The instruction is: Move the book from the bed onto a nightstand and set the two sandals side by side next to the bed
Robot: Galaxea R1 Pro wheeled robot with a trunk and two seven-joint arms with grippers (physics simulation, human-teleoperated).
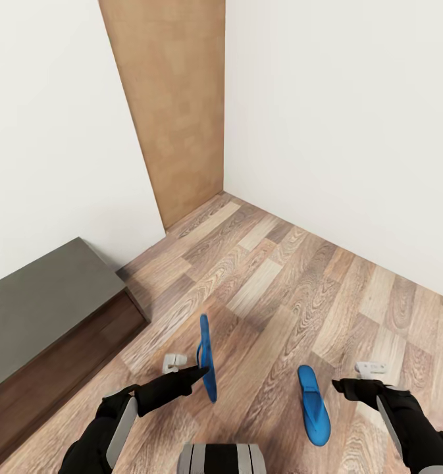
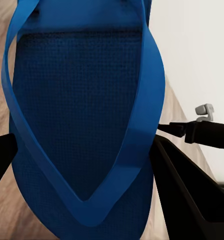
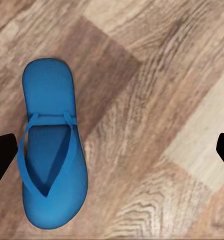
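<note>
Two sandals: left gripper [image 1: 198, 375] is gripping one [image 1: 206, 355] on edge for carrying, while right gripper [image 1: 343, 385], jaws wide, is hovering beside the other [image 1: 312, 405].

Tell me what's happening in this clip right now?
The robot is working on the sandals. Its left gripper holds one blue sandal on edge, off the wood floor. The other sandal lies flat on the floor, strap side up, with the right gripper open beside it and not touching it. A low dark bench stands by the wall on the left.
</note>
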